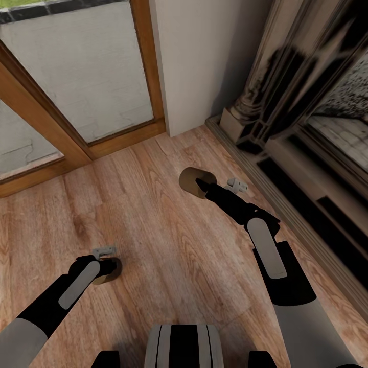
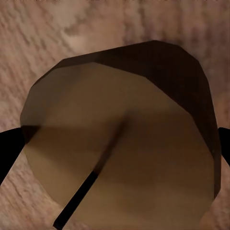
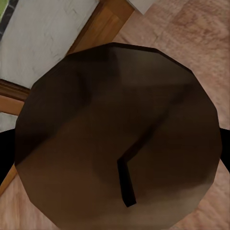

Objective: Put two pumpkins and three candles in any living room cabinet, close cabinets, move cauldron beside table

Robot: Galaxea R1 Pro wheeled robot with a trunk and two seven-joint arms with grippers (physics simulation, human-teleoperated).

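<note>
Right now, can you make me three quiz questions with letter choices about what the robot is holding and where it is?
1. Where is the stubby tan candle in the right gripper?
A. In a drawer
B. Held above the wooden plank floor
C. On a table

2. How many candles are being held?
A. One
B. Two
C. Three

3. What state is the left gripper in?
A. Wide open and empty
B. Shut on a candle
C. Shut on a pumpkin

Answers: 1 B, the right candle hangs over the floor near the dark stone fireplace. 2 B, each gripper carries one. 3 B, the left candle sits between its dark fingers.
</note>
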